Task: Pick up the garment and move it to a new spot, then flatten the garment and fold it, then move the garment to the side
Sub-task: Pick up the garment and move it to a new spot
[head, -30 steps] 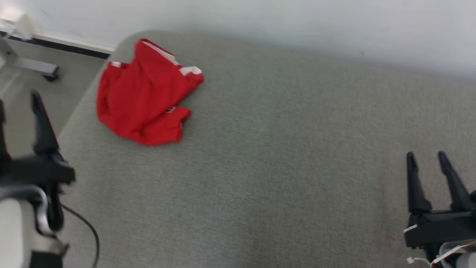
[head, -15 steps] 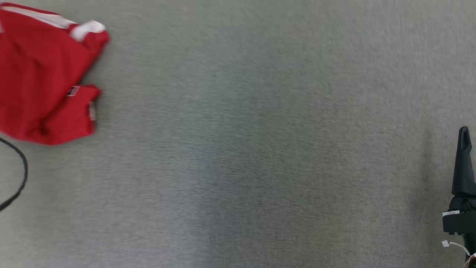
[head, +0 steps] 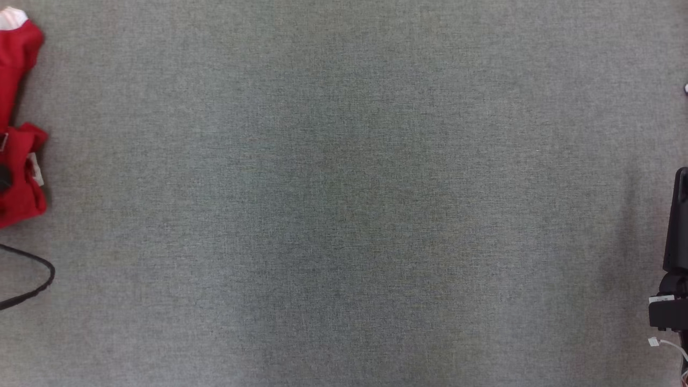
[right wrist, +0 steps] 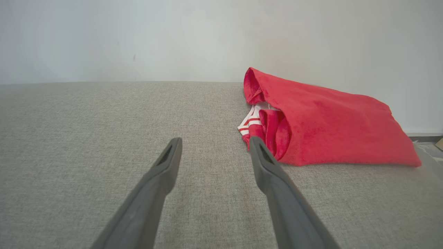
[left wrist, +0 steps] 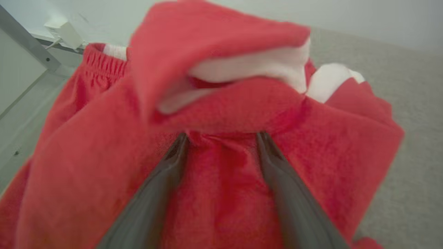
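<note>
I have the crumpled red garment with white trim (head: 24, 201) lying bunched at the far left of the grey woven fabric surface (head: 344, 193), not yet lifted. My left gripper (left wrist: 221, 135) stands wide, its tips nosed against a raised fold, I reckon so that closing pinches a good thickness of cloth. The right gripper (right wrist: 214, 141) is equally wide and empty, low over bare fabric, clear of the pick.

Head camera moved in closer; garment (head: 21, 199) now at view's left edge; left gripper (left wrist: 221, 136) now over garment.
</note>
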Available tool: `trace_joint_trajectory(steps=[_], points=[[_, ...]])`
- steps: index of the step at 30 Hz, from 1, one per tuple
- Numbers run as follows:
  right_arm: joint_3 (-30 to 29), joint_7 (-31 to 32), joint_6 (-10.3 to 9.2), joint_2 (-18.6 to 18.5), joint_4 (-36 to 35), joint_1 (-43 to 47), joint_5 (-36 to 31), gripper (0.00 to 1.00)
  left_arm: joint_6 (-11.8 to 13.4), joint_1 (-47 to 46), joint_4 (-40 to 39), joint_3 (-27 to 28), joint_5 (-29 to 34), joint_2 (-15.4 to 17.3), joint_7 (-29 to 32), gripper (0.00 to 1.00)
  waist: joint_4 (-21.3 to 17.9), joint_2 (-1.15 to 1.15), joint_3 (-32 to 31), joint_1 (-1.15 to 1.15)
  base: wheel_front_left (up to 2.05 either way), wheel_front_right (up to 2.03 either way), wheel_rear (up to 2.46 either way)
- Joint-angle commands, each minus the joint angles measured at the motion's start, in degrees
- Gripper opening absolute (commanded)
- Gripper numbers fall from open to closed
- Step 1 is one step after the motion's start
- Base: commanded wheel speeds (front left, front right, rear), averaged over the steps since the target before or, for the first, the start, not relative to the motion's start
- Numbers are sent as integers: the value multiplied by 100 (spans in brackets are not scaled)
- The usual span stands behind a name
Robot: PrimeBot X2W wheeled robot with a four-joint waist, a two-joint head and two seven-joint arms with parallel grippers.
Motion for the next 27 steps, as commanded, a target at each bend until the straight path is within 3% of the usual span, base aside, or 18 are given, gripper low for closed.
trace_joint_trajectory(steps=[1,3,4,5,6,10,19,27], points=[[11,26,-14,-11,-21,-25,-44,100,-34,-104,158,-37,-68,15,171,100,-6,-1,-20,-1,0,0,0],[38,64,-14,-29,-43,-43,-57,100,-58,-148,432,-127,-141,28,428,100,-10,-1,-69,-1,0,0,0],[51,71,-14,-24,-46,-51,-62,100,-64,-163,493,-154,-142,44,466,87,-16,-1,-86,-1,0,0,0],[67,79,-14,-21,-52,-59,-69,100,-68,-187,551,-171,-138,63,470,47,-23,-1,-103,-1,0,0,0],[79,91,-14,-20,-57,-67,-72,100,-73,-215,612,-188,-141,84,481,0,-31,-1,-118,-1,0,0,0],[123,79,-14,-8,-7,-95,-47,100,-83,-294,785,-285,-101,176,353,0,-82,-1,-225,-1,0,0,0],[301,-84,-14,111,312,-116,29,100,-75,-581,780,-464,24,391,-577,0,-179,-1,-683,-1,0,0,0],[551,-390,-14,321,866,-138,138,100,-83,-1165,126,-1018,165,383,-1239,0,-370,-1,-1278,-1,0,0,0]])
